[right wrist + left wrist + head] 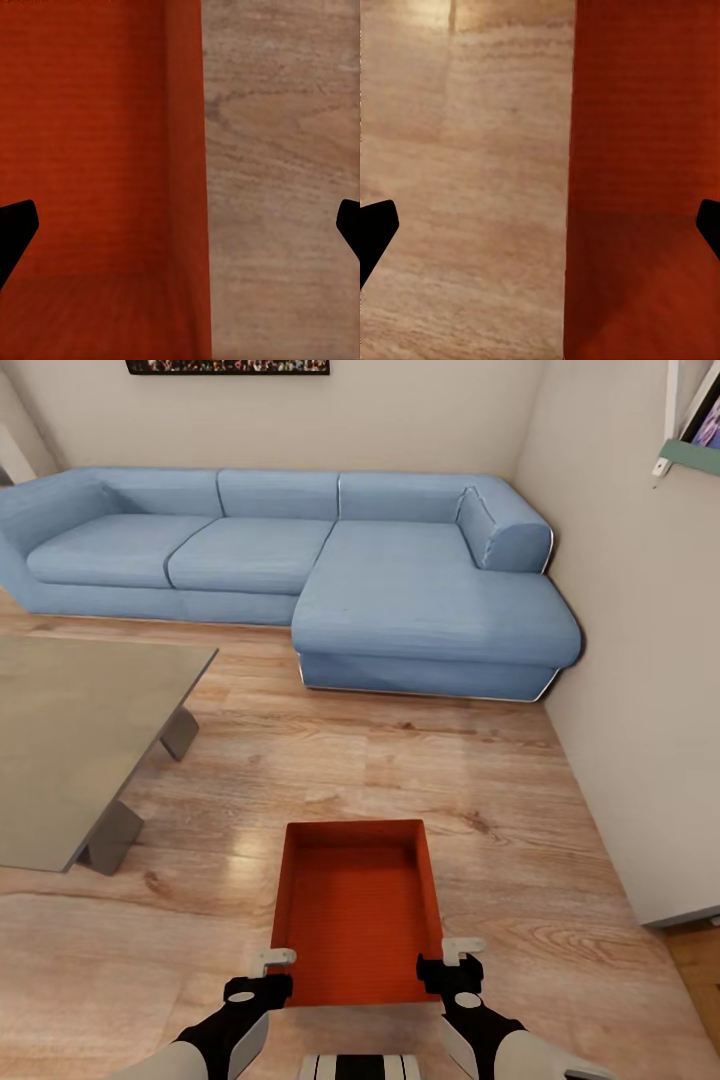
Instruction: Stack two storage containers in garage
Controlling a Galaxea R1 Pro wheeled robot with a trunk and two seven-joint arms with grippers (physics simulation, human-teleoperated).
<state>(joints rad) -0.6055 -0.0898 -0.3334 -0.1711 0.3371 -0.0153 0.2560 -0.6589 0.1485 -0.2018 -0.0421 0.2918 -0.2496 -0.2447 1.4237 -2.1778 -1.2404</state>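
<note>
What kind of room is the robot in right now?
Most likely a living room: a blue sectional sofa fills the corner, a low table stands beside it, and the floor is light wood plank.

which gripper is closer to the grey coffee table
Left. The left gripper is at the container's near-left corner, on the table's side; the right gripper is at its near-right corner.

red container wall [184, 187], wood floor [285, 187]
</note>
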